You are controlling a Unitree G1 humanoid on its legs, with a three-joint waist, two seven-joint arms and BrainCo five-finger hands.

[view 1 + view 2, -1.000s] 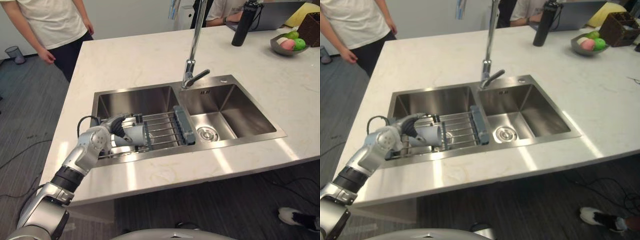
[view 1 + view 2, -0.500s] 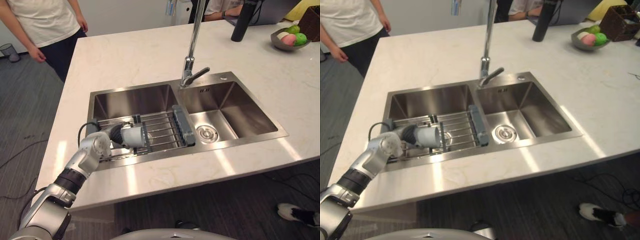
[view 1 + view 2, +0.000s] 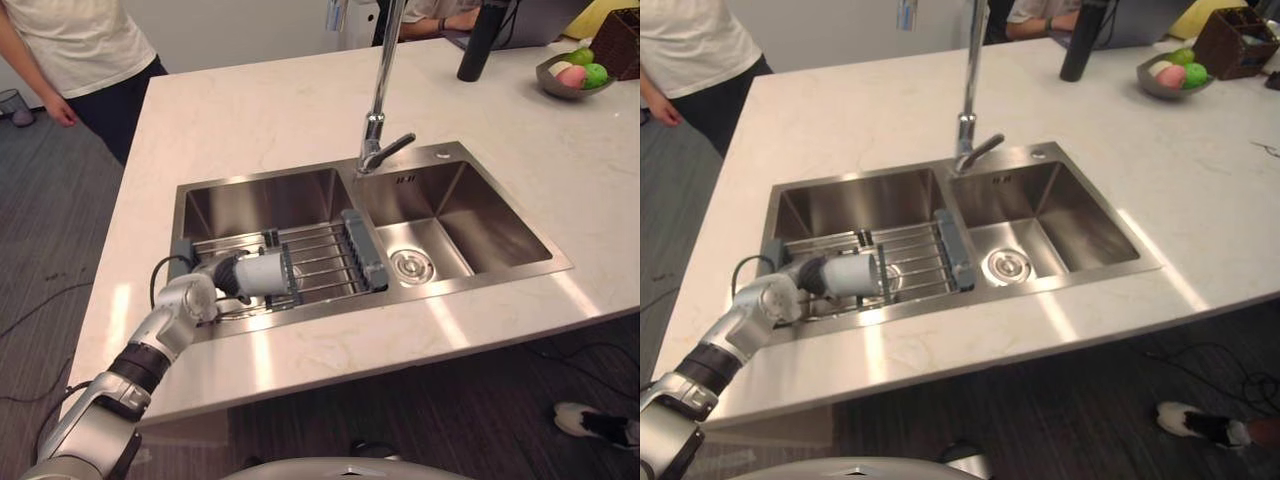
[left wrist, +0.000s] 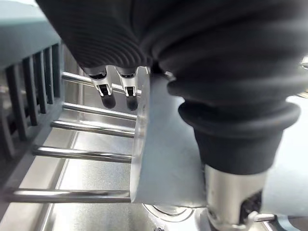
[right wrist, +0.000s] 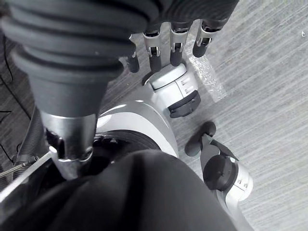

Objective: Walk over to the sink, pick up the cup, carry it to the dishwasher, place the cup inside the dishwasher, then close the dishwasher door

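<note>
Pick-up step: left robot hand starts to close on the cup at the sink rack; right robot hand hangs spread. Next: lift it clear.

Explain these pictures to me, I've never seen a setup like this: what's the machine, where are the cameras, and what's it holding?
It is a humanoid robot with silver arms and fingered hands. The two wide pictures come from cameras in its head, looking down at a pale counter with a steel double sink and a tall faucet. The two close pictures come from cameras on its wrists. The left hand reaches into the left basin, fingers and thumb still open around a pale cup turned on its side over a wire rack. The right hand hangs open above the floor. Farther back stand a dark bottle and a fruit bowl, and a person stands beside the counter.
</note>
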